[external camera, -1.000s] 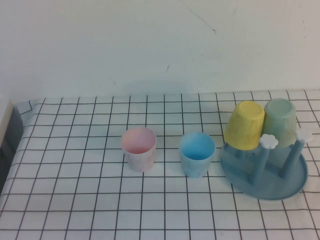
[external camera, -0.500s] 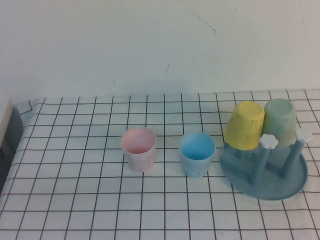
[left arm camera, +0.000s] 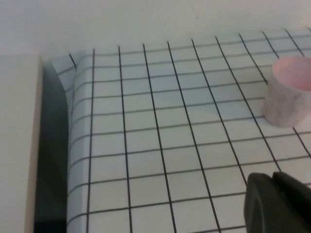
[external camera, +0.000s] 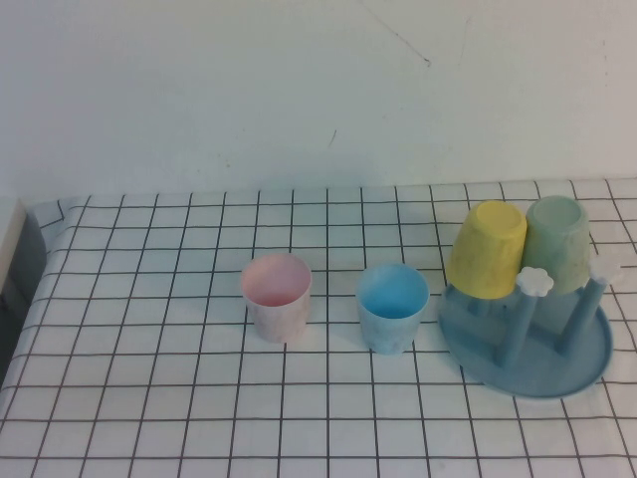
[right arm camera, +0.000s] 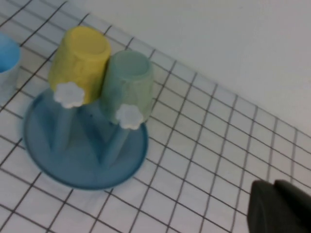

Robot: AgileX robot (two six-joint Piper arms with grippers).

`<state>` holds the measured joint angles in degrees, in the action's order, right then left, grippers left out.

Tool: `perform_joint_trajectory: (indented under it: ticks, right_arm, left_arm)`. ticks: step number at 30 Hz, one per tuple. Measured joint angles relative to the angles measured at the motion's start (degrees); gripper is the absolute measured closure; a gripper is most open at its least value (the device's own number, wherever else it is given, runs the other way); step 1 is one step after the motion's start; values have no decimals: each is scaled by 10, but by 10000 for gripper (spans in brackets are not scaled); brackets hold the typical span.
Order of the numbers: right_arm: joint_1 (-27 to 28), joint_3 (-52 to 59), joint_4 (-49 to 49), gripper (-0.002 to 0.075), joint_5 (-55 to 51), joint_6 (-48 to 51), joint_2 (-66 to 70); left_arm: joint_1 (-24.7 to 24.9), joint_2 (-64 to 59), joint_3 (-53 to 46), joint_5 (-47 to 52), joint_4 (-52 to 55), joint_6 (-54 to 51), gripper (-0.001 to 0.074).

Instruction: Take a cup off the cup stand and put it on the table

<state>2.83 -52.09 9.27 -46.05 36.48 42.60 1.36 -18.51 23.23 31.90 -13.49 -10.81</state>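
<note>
Smooth tapered plastic cup (external camera: 558, 242) inverted on pegged cup stand (external camera: 528, 351), both claws unseen

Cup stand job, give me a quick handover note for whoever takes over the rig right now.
Left gripper: moving over the table, near the pink cup, holding nothing.
Right gripper: beside the cup stand, apart from it.
The cup hangs upside down on the stand next to the yellow cup. The blue cup stands on the table.
Done: nothing on the green cup.
Left: grasp it, lift it off, set it on the table.

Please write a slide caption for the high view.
Green cup and yellow cup inverted on stand; no claw visible.
</note>
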Motion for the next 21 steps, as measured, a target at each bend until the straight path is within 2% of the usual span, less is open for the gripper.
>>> perform_joint_trajectory:
  ticks: [10,12,15,20,21]
  right_arm:
    - [-1,-153,183,726,-85,225,266]
    - [-2,-179,204,701,-87,247,318]
    - [-3,-228,219,580,-102,263,387]
    - [-3,-303,233,176,-154,278,483]
    - [-3,-315,234,134,-165,286,500]
  left_arm:
    - [0,-20,0,8,-51,-53,739]
    - [0,-21,0,8,-53,-55,739]
    - [0,-21,0,8,-55,-59,739]
    - [0,-21,0,8,-56,-60,739]
    - [0,-21,0,8,-56,-60,739]
